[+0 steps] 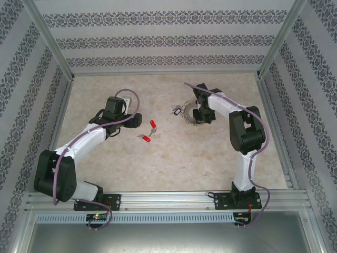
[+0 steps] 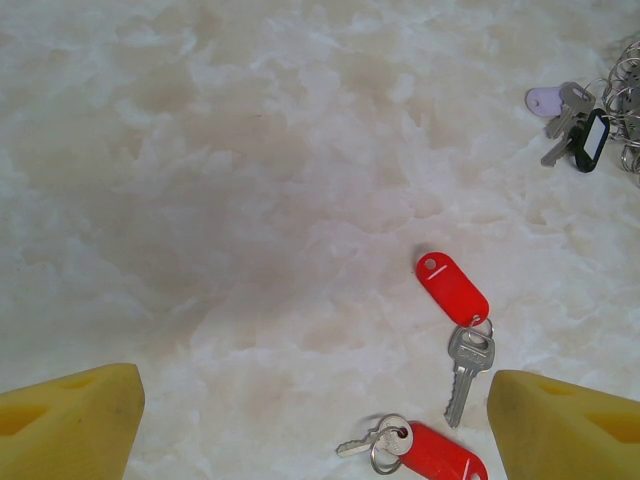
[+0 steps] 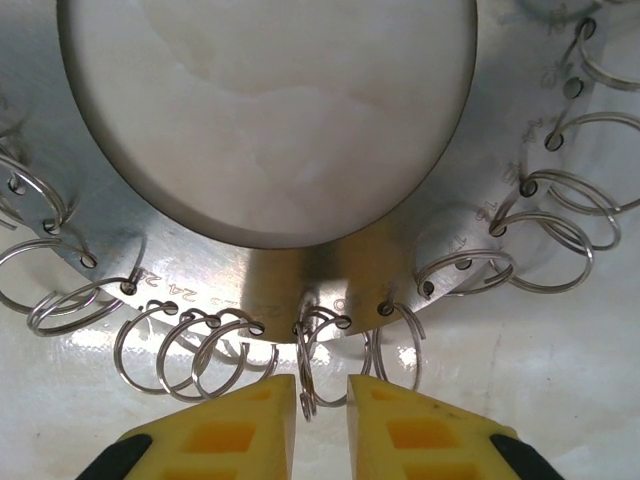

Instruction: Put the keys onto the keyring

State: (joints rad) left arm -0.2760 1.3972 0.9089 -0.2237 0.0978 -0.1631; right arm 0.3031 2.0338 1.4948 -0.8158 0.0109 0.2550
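Observation:
Two keys with red plastic tags lie on the marble table: one (image 2: 453, 288) (image 1: 153, 124) with its silver blade pointing toward me, the other (image 2: 440, 452) (image 1: 147, 138) lower down. My left gripper (image 2: 315, 430) (image 1: 133, 122) hovers open and wide over them, the keys lying near its right finger (image 2: 565, 425). The keyring (image 3: 300, 270) (image 1: 188, 115) is a flat silver hoop with several small split rings hung round its rim. My right gripper (image 3: 322, 410) (image 1: 199, 117) sits at its near edge, jaws narrowly apart, one upright split ring (image 3: 308, 385) in the gap beside the left finger.
A bunch of keys with a purple tag (image 2: 545, 100) and a black tag (image 2: 592, 138) lies beside the keyring's left edge (image 1: 176, 110). Patterned walls and aluminium rails (image 1: 68, 100) close in the table on three sides.

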